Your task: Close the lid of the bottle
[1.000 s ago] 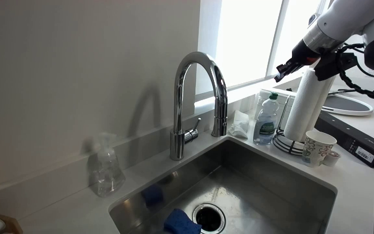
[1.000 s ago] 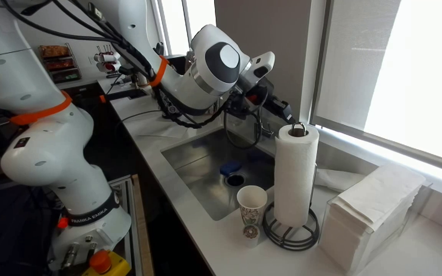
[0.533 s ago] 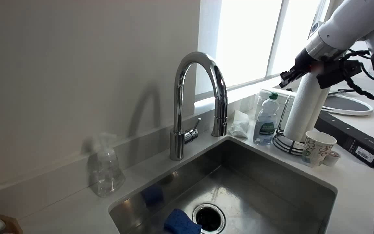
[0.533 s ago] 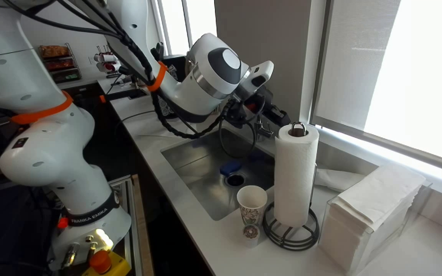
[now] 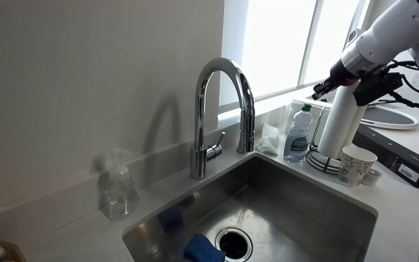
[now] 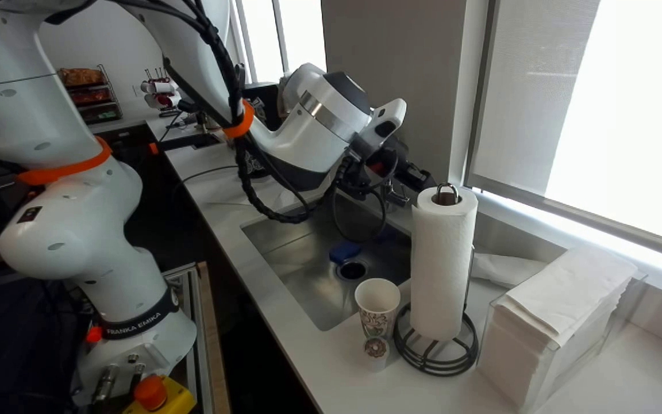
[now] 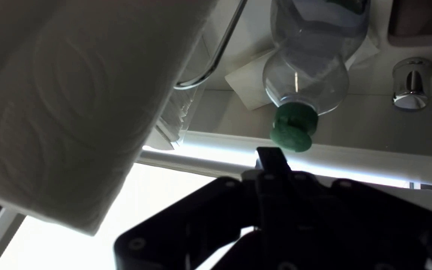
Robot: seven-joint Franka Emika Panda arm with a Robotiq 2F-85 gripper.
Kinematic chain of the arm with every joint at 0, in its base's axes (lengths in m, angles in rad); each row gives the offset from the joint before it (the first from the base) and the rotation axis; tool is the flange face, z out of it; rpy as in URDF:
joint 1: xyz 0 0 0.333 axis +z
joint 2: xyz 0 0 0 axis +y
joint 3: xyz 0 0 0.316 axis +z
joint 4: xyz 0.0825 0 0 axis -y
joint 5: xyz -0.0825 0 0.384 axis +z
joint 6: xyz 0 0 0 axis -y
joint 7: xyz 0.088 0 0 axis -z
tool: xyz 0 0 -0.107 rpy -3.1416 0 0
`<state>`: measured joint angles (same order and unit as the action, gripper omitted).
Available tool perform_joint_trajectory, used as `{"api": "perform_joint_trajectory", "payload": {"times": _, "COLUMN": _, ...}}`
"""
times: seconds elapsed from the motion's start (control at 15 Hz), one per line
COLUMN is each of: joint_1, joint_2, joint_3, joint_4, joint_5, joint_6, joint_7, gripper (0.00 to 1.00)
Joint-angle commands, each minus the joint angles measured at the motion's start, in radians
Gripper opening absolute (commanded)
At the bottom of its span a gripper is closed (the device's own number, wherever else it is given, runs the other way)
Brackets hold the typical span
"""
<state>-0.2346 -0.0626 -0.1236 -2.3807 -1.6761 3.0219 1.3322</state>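
While window (image 5: 278,47) glows; bottle (image 5: 297,134) on white counter (image 5: 395,214) by sink (image 5: 300,207); claw (image 7: 271,153) pinched together, empty

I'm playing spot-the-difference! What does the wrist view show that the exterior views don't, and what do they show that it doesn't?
Only the wrist view clearly shows the green flip-top lid up close on the plastic bottle, and the curves pressed into the paper towel roll. Both exterior views, but not the wrist view, show the blue sponge, the sink drain and the patterned paper cup. All three views share the paper towel roll and the gripper.
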Motion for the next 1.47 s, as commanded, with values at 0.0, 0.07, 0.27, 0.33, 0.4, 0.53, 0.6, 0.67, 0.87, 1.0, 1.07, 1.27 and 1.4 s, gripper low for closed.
{"api": "perform_joint_trajectory", "payload": {"times": 0.0, "joint_1": 0.008, "joint_2": 0.031, "joint_3": 0.003, "joint_4": 0.056, "joint_5": -0.201, "joint_6": 0.016, "joint_7": 0.202, "gripper": 0.0}}
{"api": "perform_joint_trajectory", "payload": {"times": 0.07, "joint_1": 0.012, "joint_2": 0.038, "joint_3": 0.004, "joint_4": 0.064, "joint_5": -0.245, "joint_6": 0.017, "joint_7": 0.251, "gripper": 0.0}}
{"api": "perform_joint_trajectory", "payload": {"times": 0.27, "joint_1": 0.026, "joint_2": 0.058, "joint_3": 0.009, "joint_4": 0.087, "joint_5": -0.378, "joint_6": 0.013, "joint_7": 0.403, "gripper": 0.0}}
{"api": "perform_joint_trajectory", "payload": {"times": 0.33, "joint_1": 0.029, "joint_2": 0.066, "joint_3": 0.012, "joint_4": 0.091, "joint_5": -0.412, "joint_6": 0.01, "joint_7": 0.443, "gripper": 0.0}}
{"api": "perform_joint_trajectory", "payload": {"times": 0.4, "joint_1": 0.032, "joint_2": 0.073, "joint_3": 0.015, "joint_4": 0.094, "joint_5": -0.446, "joint_6": 0.005, "joint_7": 0.481, "gripper": 0.0}}
{"api": "perform_joint_trajectory", "payload": {"times": 0.53, "joint_1": 0.033, "joint_2": 0.086, "joint_3": 0.021, "joint_4": 0.1, "joint_5": -0.5, "joint_6": -0.005, "joint_7": 0.537, "gripper": 0.0}}
{"api": "perform_joint_trajectory", "payload": {"times": 0.6, "joint_1": 0.033, "joint_2": 0.092, "joint_3": 0.024, "joint_4": 0.104, "joint_5": -0.527, "joint_6": -0.007, "joint_7": 0.566, "gripper": 0.0}}
{"api": "perform_joint_trajectory", "payload": {"times": 0.67, "joint_1": 0.034, "joint_2": 0.097, "joint_3": 0.027, "joint_4": 0.106, "joint_5": -0.554, "joint_6": -0.012, "joint_7": 0.591, "gripper": 0.0}}
{"api": "perform_joint_trajectory", "payload": {"times": 0.87, "joint_1": 0.036, "joint_2": 0.101, "joint_3": 0.039, "joint_4": 0.122, "joint_5": -0.645, "joint_6": -0.023, "joint_7": 0.677, "gripper": 0.0}}
{"api": "perform_joint_trajectory", "payload": {"times": 1.0, "joint_1": 0.036, "joint_2": 0.105, "joint_3": 0.047, "joint_4": 0.128, "joint_5": -0.703, "joint_6": -0.03, "joint_7": 0.732, "gripper": 0.0}}
{"api": "perform_joint_trajectory", "payload": {"times": 1.07, "joint_1": 0.036, "joint_2": 0.105, "joint_3": 0.052, "joint_4": 0.129, "joint_5": -0.731, "joint_6": -0.035, "joint_7": 0.759, "gripper": 0.0}}
{"api": "perform_joint_trajectory", "payload": {"times": 1.27, "joint_1": 0.034, "joint_2": 0.11, "joint_3": 0.065, "joint_4": 0.13, "joint_5": -0.803, "joint_6": -0.057, "joint_7": 0.831, "gripper": 0.0}}
{"api": "perform_joint_trajectory", "payload": {"times": 1.4, "joint_1": 0.032, "joint_2": 0.114, "joint_3": 0.071, "joint_4": 0.125, "joint_5": -0.837, "joint_6": -0.078, "joint_7": 0.864, "gripper": 0.0}}
